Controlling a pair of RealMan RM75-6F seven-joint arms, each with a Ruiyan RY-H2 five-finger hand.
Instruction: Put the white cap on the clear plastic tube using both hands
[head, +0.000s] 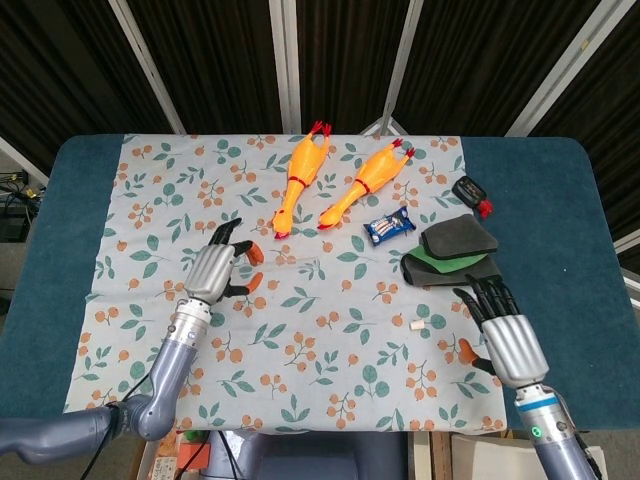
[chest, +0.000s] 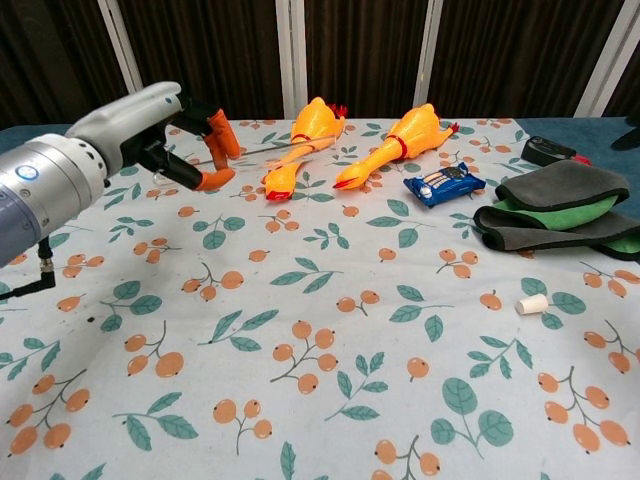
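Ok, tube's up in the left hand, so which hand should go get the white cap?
Right. The white cap lies on the cloth just ahead of the open right hand, with nothing between them. The left hand is across the table and already holds the clear tube.
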